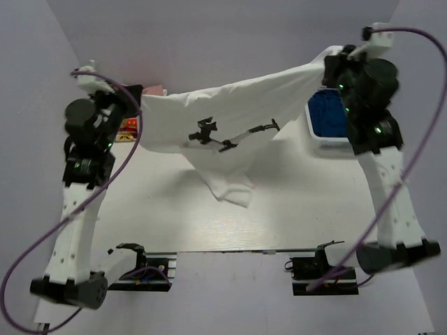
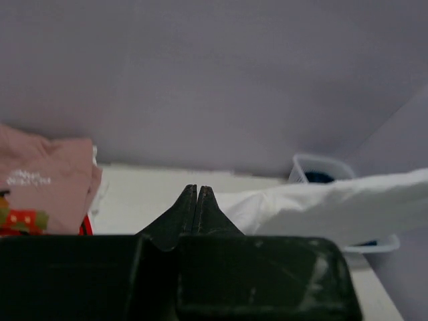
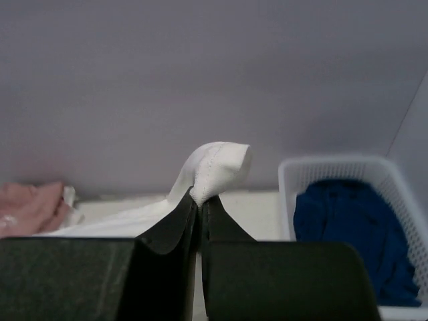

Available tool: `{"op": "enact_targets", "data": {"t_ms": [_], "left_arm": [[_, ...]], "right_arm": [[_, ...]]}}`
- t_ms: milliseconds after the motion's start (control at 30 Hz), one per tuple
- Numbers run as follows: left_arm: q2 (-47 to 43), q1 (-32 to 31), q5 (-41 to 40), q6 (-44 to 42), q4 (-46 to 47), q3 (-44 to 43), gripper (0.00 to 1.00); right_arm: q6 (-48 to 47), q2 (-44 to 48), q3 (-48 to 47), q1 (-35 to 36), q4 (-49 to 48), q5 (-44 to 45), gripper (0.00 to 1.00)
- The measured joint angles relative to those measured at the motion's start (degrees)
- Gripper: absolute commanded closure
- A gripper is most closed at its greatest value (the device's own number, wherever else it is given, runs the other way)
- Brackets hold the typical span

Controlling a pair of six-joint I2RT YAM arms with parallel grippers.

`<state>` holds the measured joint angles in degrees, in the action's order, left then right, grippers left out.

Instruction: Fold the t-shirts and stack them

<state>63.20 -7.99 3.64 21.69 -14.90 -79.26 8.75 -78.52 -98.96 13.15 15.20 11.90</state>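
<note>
The table [image 1: 140, 209] was bare and smooth below the white t-shirt [image 1: 230, 112]. The shirt hung in the air above it, pulled out wide like washing on a line. It looked soft and floppy, and one loose part drooped down to the table top. A black robot-arm picture [image 1: 230, 136] showed on its front.

At the left end of the white t-shirt, the left gripper [image 2: 198, 192] was squeezed tight. From above, it seemed to pinch that end of the cloth. At the right end, the right gripper [image 3: 200, 197] was squeezed tight too, with a little bunched corner of white cloth poking out past its tips.

Just beyond the left end lay a pink t-shirt [image 2: 47, 177], flat and neat, next to a t-shirt with red and yellow print [image 2: 20, 219]. Those two looked folded already. Beyond the right end sat a white plastic basket [image 3: 334, 166] with holes in its walls and a crumpled blue cloth [image 3: 348, 227] inside.

So the job looked partly done. The white t-shirt was not yet folded or stacked.
</note>
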Motion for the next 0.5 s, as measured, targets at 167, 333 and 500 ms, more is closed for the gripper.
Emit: {"op": "enact_targets", "data": {"t_ms": [167, 333, 500], "left_arm": [[-10.03, 0.22, -1.38, -1.79, -1.31, -8.5, 1.0], [-14.1, 0.85, -1.92, -3.72, -4.28, -20.65, 1.0], [-14.69, 1.14, -2.19, -5.6, -7.02, -32.54, 1.0]], "right_arm": [[-1.81, 13.86, -1.18, 0.0, -0.66, -0.68, 1.0], [-4.33, 18.45, -9.88, 0.0, 1.73, -2.6, 1.0], [-6.86, 22.69, -15.8, 0.0, 1.97, -3.48, 1.0]]}}
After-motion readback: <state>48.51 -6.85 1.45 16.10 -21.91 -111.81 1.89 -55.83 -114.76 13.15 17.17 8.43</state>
